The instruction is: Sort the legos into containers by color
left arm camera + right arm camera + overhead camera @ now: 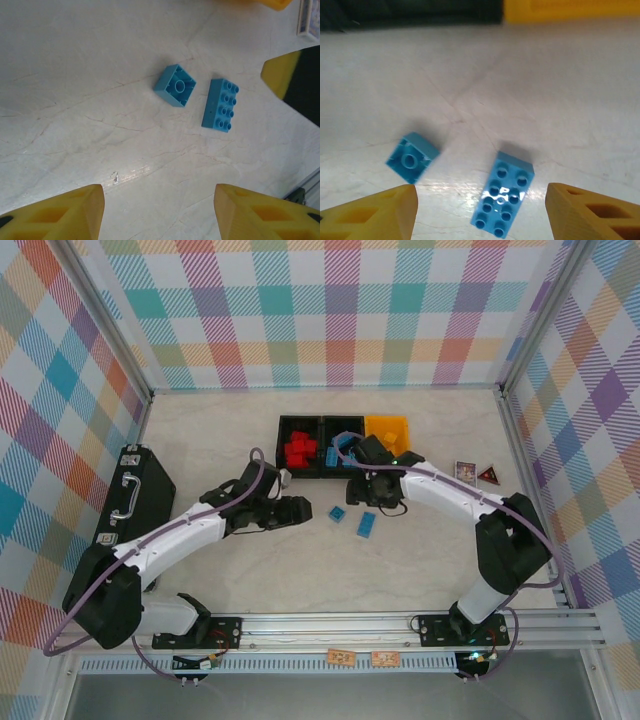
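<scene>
Two blue legos lie on the pale table in front of the containers: a square one (337, 513) flipped studs-down (175, 85) (412, 156) and an oblong one (367, 524) studs-up (220, 105) (503, 195). The row of containers stands behind them: a black bin (284, 452) holding red legos (300, 448), a black bin (330, 425) holding blue legos (346, 452), and a yellow-orange bin (388, 430). My left gripper (297, 508) (159, 210) is open and empty, left of both bricks. My right gripper (380, 504) (480, 215) is open, above the table just behind the oblong brick, which is not yet between its fingers, untouched.
A large black case with a handle (135, 490) lies at the left. Two small cards (466, 472) (489, 475) sit at the right near the wall. Plaid walls close in three sides. The right gripper's finger (295, 82) shows in the left wrist view, close beside the bricks.
</scene>
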